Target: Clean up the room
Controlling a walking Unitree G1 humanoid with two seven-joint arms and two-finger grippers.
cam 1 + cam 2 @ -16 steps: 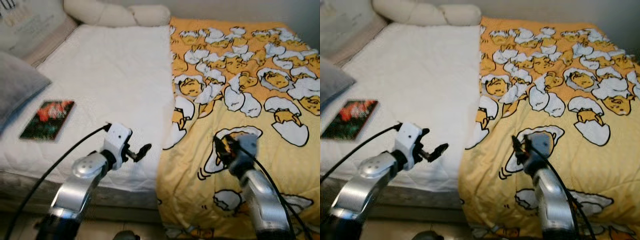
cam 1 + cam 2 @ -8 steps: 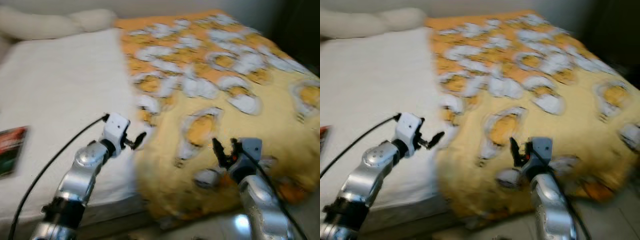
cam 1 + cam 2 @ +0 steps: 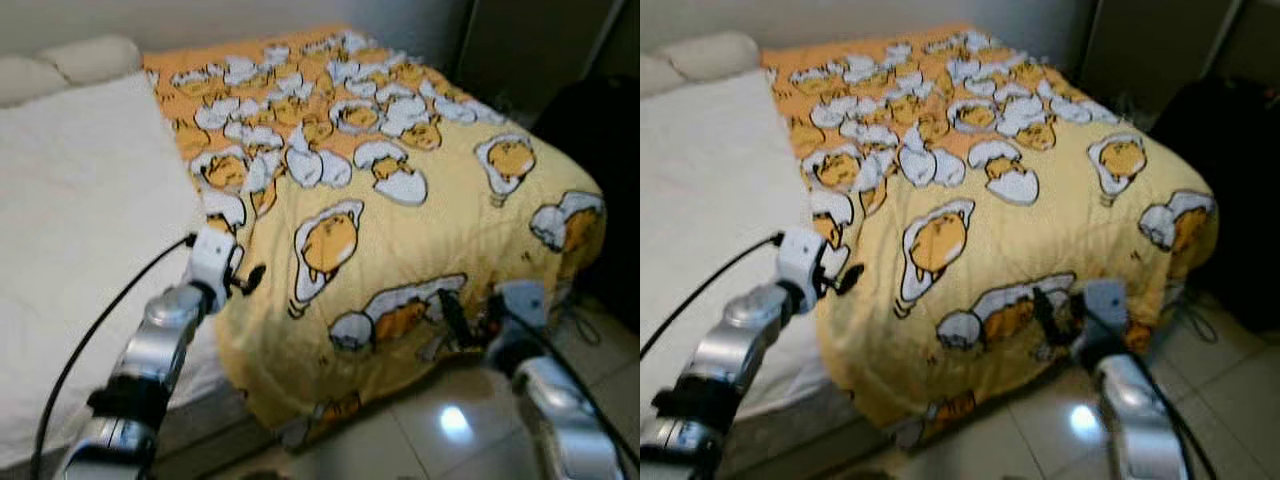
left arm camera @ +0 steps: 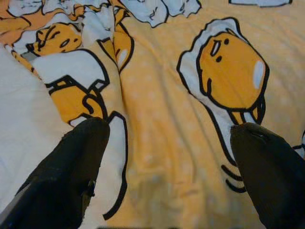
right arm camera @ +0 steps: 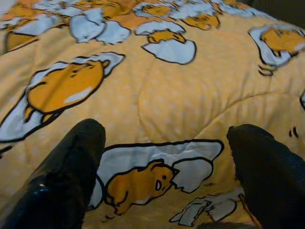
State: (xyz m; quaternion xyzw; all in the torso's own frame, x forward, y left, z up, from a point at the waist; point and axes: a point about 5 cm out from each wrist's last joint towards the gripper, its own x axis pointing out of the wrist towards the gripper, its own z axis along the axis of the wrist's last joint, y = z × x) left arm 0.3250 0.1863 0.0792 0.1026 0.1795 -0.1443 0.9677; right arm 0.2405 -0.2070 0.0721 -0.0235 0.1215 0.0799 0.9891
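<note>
Right end effector (image 3: 465, 318) nearest, fingers spread wide, holding nothing, hovering at the near-right hanging edge of the yellow quilt (image 3: 400, 200) above the tiled floor (image 3: 440, 430). Left end effector (image 3: 245, 280) a bit farther on the left, fingers wide apart and empty, just beside the quilt's left edge where it meets the white mattress (image 3: 80, 200). Quilt covers the bed's right half out to the far wall; cream pillow (image 3: 60, 65) at far left.
</note>
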